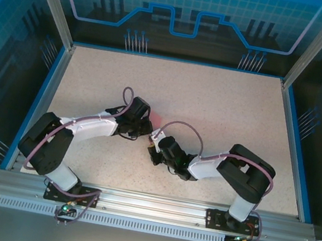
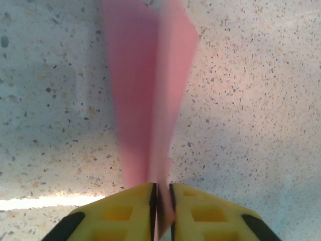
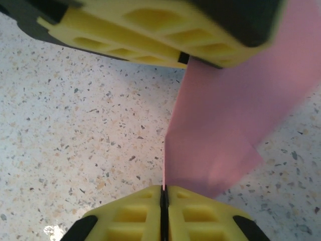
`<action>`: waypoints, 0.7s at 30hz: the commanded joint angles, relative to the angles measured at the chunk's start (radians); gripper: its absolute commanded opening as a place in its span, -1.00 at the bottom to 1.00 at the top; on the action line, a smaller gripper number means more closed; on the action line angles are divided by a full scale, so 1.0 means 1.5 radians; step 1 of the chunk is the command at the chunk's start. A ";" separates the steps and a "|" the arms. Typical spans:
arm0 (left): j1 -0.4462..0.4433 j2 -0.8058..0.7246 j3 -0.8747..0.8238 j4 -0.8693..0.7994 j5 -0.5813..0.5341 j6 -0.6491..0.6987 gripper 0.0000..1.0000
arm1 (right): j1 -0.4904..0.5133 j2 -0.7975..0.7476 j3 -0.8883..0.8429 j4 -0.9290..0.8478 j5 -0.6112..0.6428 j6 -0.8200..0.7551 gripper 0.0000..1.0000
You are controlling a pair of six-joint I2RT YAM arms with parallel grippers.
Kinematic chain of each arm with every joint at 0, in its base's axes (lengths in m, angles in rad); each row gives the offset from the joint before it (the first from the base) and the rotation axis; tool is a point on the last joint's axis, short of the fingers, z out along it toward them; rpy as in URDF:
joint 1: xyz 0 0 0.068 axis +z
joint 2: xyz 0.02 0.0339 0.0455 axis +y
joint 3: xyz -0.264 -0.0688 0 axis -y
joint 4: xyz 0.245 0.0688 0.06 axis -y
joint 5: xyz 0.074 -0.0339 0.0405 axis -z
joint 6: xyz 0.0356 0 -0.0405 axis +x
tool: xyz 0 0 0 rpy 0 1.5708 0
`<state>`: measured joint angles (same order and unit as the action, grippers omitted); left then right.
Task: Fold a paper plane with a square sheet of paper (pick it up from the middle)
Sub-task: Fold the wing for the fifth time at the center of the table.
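- Speckled beige tabletop inside a blue-walled enclosure carries both arms, whose wrists meet near its centre.
- Left fingers, yellow, sit at 6 o'clock in the left wrist view with a thin slot between them. The pink paper stands in that slot, but I cannot tell whether they are pinching it.
- From that slot the pink paper runs up toward 12 o'clock as a long, narrow, folded strip that widens away from the fingers. It is blurred and its far end is cut off by the frame edge.
- Right fingers at 6 o'clock in the right wrist view are pressed together, and a folded edge of the pink paper runs down into their seam, so they grip it.
- That view also shows the left fingers from outside, across 12 o'clock. The pink paper spans from them down to the right fingers and spreads toward 2 o'clock, cut off at the frame's right side.
- From overhead, the arms hide nearly all of the pink paper; just a faint pink patch peeks out between the two wrists, and the finger gaps cannot be made out there.
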<state>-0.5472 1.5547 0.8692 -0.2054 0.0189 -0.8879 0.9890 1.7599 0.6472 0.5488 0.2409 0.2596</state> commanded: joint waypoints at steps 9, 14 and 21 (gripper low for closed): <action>0.049 -0.017 0.001 -0.016 0.073 0.042 -0.34 | -0.020 -0.072 -0.022 -0.050 -0.038 -0.096 -0.87; 0.062 -0.013 0.005 -0.022 0.089 0.056 -0.44 | -0.024 -0.062 -0.022 -0.052 -0.035 -0.117 -0.87; 0.062 -0.010 0.001 -0.025 0.101 0.057 -0.85 | -0.030 -0.073 -0.026 -0.049 -0.020 -0.116 -0.54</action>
<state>-0.4599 1.5547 0.8688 -0.2180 0.1352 -0.8124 0.9569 1.6718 0.6193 0.4793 0.2054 0.0990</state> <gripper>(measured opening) 0.090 0.207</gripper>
